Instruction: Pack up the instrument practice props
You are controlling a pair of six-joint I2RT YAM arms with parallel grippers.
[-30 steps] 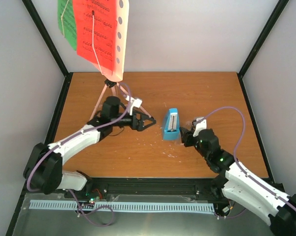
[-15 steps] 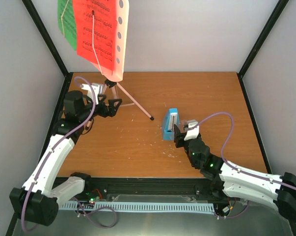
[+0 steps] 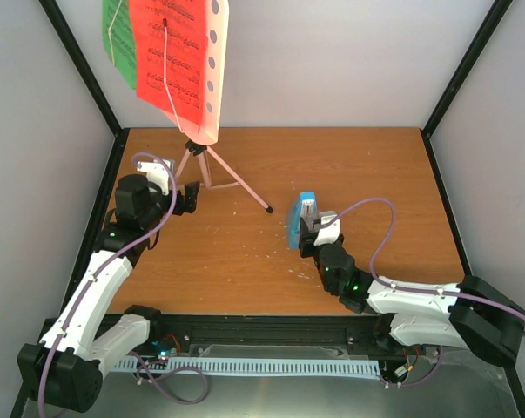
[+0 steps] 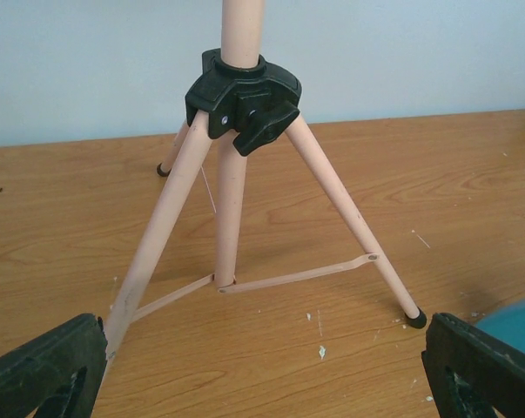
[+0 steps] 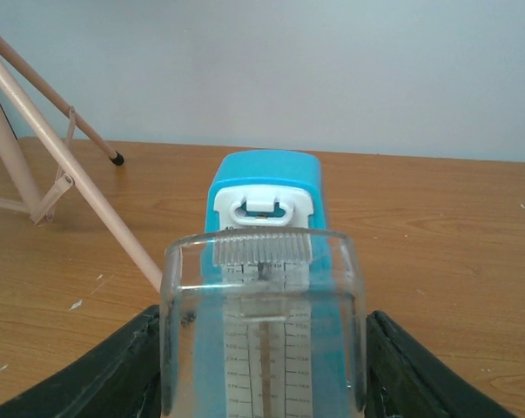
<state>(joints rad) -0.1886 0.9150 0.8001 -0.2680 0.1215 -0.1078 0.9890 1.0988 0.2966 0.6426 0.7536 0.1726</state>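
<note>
A pink tripod music stand stands near the far left corner of the wooden table, its hole-punched desk rising above the far edge. A red page lies on the desk with a green page showing at its left. The left gripper sits just left of the tripod legs, jaws spread. Right of centre, the blue metronome stands upright; the right gripper is at its near side, holding its clear cover.

A pink tripod stand stands upright at the table's far left, its hole-punched desk carrying red and green pages. The blue metronome stands mid-table, right of the tripod's legs, its clear cover off and held in the right gripper.
</note>
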